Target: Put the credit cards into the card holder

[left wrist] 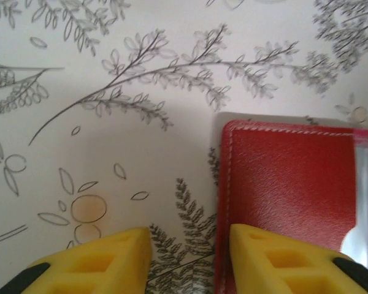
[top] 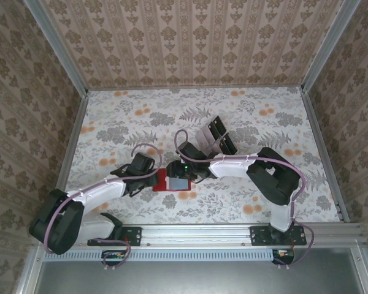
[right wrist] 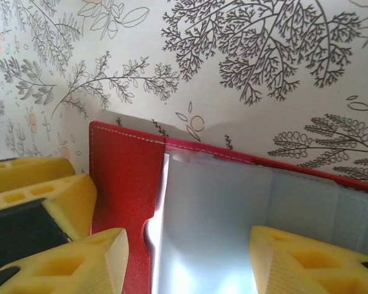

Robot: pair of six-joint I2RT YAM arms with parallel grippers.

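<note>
Left gripper: jaws released. The gap between its yellow fingers shows bare floral tablecloth, nothing gripped. The finger on the right of the left wrist view sits over the near left edge of the red wallet. The rest of the wallet runs ahead and to the right of the jaws. A pale strip peeks out along the wallet's far edge.

Right gripper: jaws apart, with a glossy grey-blue card lying in the gap, on the wallet's open inside. The finger on the right of that view overlaps the card's edge. A sliver of red shows between the other finger and the card. The card is not pinched, just lying there. The left gripper's yellow fingers show just left of the right jaws, by the wallet's outer edge.

Top view: both grippers meet over the wallet, one from each side, with the card under the right jaws. A clear tray with dark rectangles sits beyond the right gripper, apart from the wallet.
</note>
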